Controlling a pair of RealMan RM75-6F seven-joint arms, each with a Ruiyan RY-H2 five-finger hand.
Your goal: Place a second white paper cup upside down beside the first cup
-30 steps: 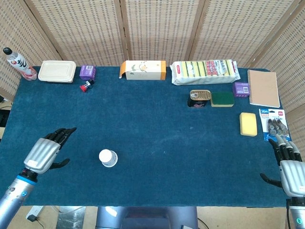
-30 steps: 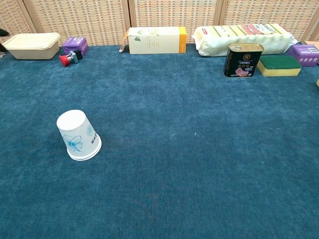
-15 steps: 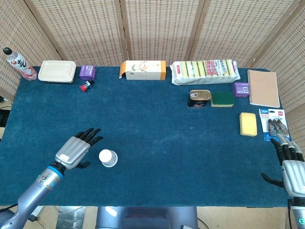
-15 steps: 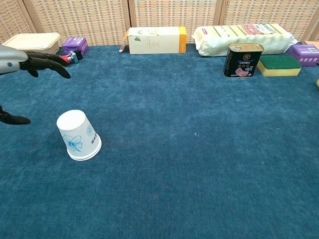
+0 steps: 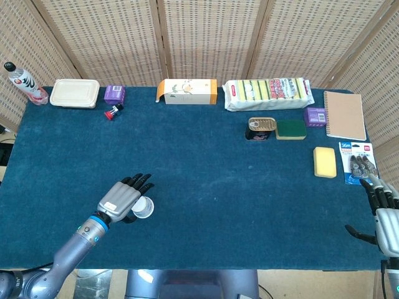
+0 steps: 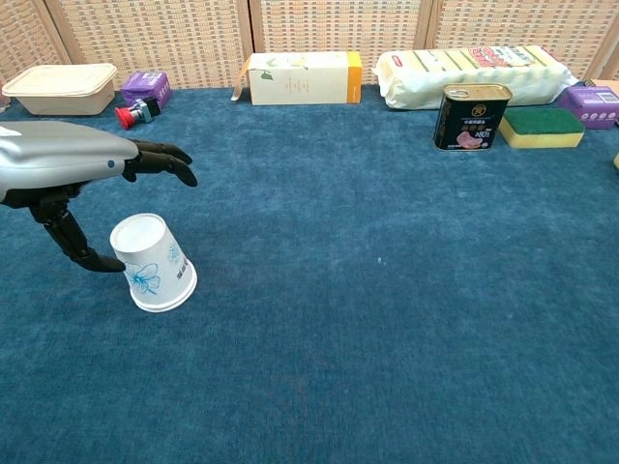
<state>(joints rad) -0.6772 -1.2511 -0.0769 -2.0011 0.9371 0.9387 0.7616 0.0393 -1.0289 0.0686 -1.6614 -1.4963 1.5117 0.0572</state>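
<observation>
One white paper cup [image 5: 143, 208] [image 6: 152, 262] with a blue flower print stands upside down on the blue cloth at the front left. My left hand [image 5: 126, 196] [image 6: 92, 174] hovers over the cup's left side with its fingers spread above it and its thumb low by the cup's left wall; it holds nothing. Whether the thumb touches the cup I cannot tell. My right hand [image 5: 385, 210] hovers open at the table's front right edge, seen only in the head view. No other paper cup shows in either view.
Along the back stand a bottle [image 5: 24, 83], a lidded food box [image 5: 75, 93], a purple box [image 5: 114, 94], a red item [image 5: 112, 113], a tea carton [image 5: 187, 91] and a sponge pack [image 5: 268, 93]. A tin [image 5: 261, 128], green sponge [image 5: 290, 129], yellow sponge [image 5: 325, 162] and notebook [image 5: 344, 115] lie right.
My left hand has swept right across the front of the table and now sits over the upturned cup. The right hand has barely moved. The cup has not moved.
</observation>
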